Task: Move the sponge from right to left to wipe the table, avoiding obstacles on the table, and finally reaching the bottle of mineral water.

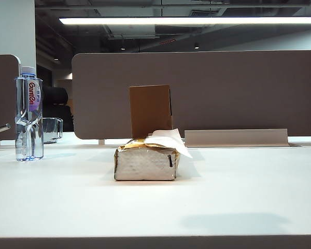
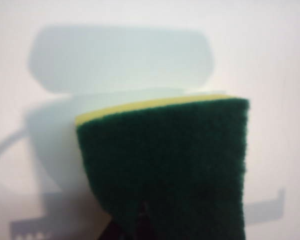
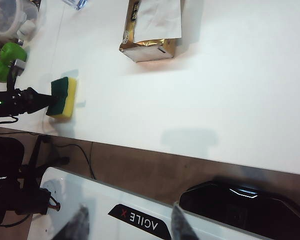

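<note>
My left end effector [image 3: 49,100] is pressed together on the sponge [image 3: 63,97], holding it at the counter's [image 3: 230,90] near edge, at left in the right wrist view. My right end effector [image 3: 127,225] hangs off the counter, fingers spread and empty. The tissue pack [image 1: 145,162] sits mid-frame in the exterior view, the cardboard box [image 1: 150,110] just behind it, the water bottle [image 1: 29,115] far left.

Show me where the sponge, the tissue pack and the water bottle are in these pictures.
sponge [image 3: 63,96], right wrist view, on its yellow foam side.
tissue pack [image 1: 145,165], exterior view, on its silvery front face.
water bottle [image 1: 29,124], exterior view, on the clear body below the label.
</note>
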{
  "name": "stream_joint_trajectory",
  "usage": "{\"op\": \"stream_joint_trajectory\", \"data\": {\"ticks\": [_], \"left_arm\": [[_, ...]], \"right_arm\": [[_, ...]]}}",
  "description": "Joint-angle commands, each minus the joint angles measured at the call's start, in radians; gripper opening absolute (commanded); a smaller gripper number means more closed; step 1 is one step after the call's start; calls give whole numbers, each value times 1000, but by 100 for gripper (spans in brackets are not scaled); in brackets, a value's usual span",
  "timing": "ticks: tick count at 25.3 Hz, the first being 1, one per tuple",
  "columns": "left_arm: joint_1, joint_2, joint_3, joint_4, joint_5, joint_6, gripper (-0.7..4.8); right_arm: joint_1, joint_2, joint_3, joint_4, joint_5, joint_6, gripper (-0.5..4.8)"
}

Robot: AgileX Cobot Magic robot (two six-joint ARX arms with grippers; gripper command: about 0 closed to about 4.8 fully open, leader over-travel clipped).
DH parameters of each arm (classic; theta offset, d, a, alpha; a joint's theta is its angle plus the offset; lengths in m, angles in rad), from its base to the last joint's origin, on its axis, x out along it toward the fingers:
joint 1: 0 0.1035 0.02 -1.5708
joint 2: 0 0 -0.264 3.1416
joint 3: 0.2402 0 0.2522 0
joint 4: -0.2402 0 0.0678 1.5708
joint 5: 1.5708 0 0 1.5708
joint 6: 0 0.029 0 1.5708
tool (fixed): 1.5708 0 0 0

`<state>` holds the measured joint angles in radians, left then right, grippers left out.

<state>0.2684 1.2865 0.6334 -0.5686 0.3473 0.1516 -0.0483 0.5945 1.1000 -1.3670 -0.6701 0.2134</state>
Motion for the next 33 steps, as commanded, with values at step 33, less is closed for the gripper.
{"op": "stream_joint_trajectory", "data": {"ticks": [33], "left_arm": [[-37,512,390,300,-12,-58,-6]], "right_arm": [[0,0,2,40,-3,54,206]]}}
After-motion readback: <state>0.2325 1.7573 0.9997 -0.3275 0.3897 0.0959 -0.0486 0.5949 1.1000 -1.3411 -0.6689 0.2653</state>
